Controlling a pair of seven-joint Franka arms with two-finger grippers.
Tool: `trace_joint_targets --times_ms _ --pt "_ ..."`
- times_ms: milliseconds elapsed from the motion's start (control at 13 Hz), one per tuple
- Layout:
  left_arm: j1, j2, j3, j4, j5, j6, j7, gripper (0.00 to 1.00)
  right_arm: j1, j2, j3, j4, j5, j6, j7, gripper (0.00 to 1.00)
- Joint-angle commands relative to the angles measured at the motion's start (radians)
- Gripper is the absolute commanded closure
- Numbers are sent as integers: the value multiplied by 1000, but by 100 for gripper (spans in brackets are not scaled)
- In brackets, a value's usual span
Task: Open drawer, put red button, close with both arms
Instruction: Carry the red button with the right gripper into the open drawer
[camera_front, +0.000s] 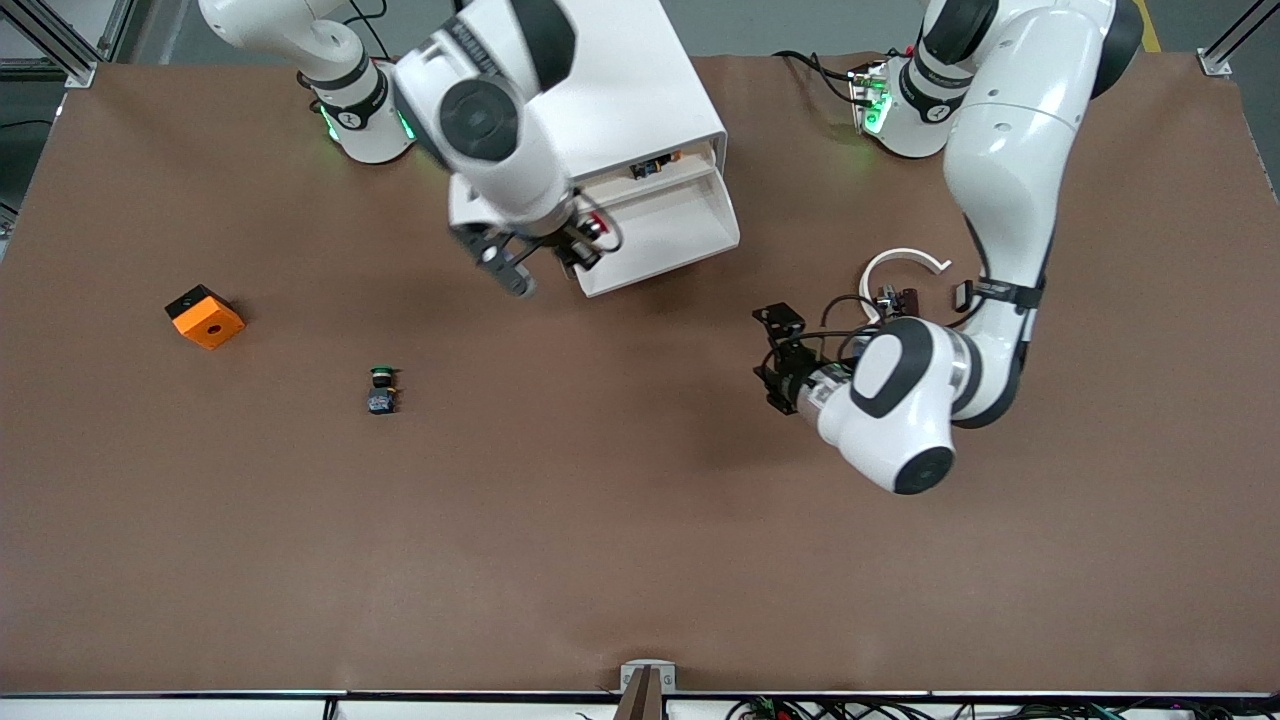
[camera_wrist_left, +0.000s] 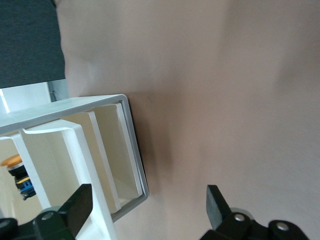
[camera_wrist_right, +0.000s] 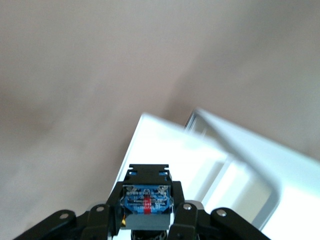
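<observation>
The white cabinet (camera_front: 640, 90) stands between the arm bases, with its drawer (camera_front: 680, 232) pulled out toward the front camera. My right gripper (camera_front: 578, 245) hangs over the drawer's end toward the right arm, shut on the red button (camera_front: 597, 226). In the right wrist view the button's blue-and-black body (camera_wrist_right: 146, 200) sits between the fingers (camera_wrist_right: 187, 215), with the white drawer (camera_wrist_right: 170, 150) below. My left gripper (camera_front: 775, 358) is open and empty, well above the table toward the left arm's end, beside the cabinet. In the left wrist view its fingers (camera_wrist_left: 75, 205) stand wide apart, with the cabinet's corner (camera_wrist_left: 131, 145) ahead.
A green-capped button (camera_front: 381, 389) lies on the table nearer the front camera. An orange block (camera_front: 204, 316) sits toward the right arm's end. A white curved piece (camera_front: 905, 260) lies by the left arm. An orange-capped button (camera_wrist_left: 12, 165) sits in a higher cabinet drawer (camera_front: 655, 166).
</observation>
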Motion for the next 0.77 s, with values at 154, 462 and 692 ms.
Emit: trace_joint_targets --times_ms 154,462,692 --pt "-18 -109 13 -7 27 31 62 0 124 75 -20 24 8 100 244 100" --pt "-21 -184 56 -7 30 35 208 0 170 131 -20 27 6 165 364 100" --pt "-35 -247 48 -7 125 35 292 0 189 173 -20 50 4 175 398 100"
